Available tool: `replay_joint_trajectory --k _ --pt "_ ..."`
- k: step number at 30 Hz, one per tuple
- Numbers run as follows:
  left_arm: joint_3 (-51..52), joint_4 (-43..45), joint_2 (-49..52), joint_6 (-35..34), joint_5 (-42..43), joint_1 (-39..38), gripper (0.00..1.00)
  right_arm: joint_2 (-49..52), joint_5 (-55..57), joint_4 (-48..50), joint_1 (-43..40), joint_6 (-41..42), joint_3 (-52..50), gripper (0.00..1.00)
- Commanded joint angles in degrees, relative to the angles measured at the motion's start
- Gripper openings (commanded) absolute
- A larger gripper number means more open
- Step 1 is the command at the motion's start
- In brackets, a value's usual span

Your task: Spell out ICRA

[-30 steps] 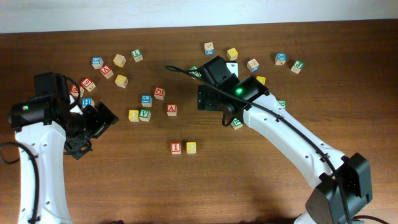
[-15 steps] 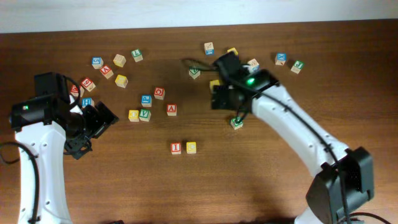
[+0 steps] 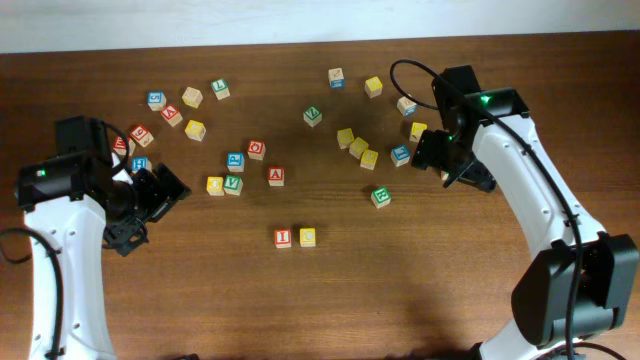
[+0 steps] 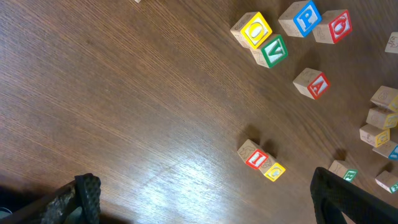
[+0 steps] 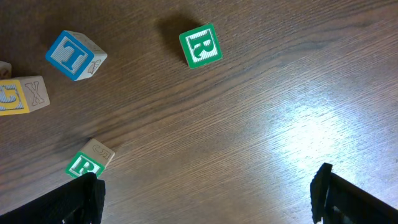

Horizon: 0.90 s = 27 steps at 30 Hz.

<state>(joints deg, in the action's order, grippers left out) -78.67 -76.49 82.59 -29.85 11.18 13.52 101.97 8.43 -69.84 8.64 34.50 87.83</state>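
The red "I" cube (image 3: pixel 283 237) and the yellow "C" cube (image 3: pixel 307 236) stand side by side, slightly apart, at the table's front middle. They also show in the left wrist view, "I" (image 4: pixel 255 158) and "C" (image 4: pixel 273 170). The red "A" cube (image 3: pixel 276 176) lies above them, also in the left wrist view (image 4: pixel 314 84). A green cube reading "R" (image 5: pixel 84 165) lies just ahead of my right gripper's left finger. My right gripper (image 3: pixel 450 168) (image 5: pixel 208 199) is open and empty. My left gripper (image 3: pixel 150 212) (image 4: pixel 208 205) is open and empty, far left of the letters.
A second green cube (image 3: pixel 380 197) (image 5: pixel 201 45) lies apart, its letter also "R". A blue "T" cube (image 5: pixel 74 55) and several yellow cubes (image 3: pixel 357 147) sit left of the right gripper. Yellow "O" (image 4: pixel 257 29), green "V" (image 4: pixel 272 51) and more cubes lie upper left.
My right arm has swung from the table's middle to the right side, uncovering the yellow cubes. The left arm and the "I", "C", "A" cubes have not moved.
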Motion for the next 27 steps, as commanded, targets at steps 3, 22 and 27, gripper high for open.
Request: replay_joint_trajectory --k 3,22,27 --pt "-0.98 0.09 -0.92 -0.55 0.42 0.15 0.99 0.31 -0.48 -0.02 -0.46 0.28 -0.31 0.98" --pt "-0.98 6.78 -0.92 11.5 12.44 0.17 0.97 0.31 -0.48 0.2 -0.46 0.28 -0.31 0.98" --pt "-1.16 19.56 -0.92 11.5 13.57 0.15 0.99 0.31 -0.48 0.22 -0.46 0.28 -0.31 0.98"
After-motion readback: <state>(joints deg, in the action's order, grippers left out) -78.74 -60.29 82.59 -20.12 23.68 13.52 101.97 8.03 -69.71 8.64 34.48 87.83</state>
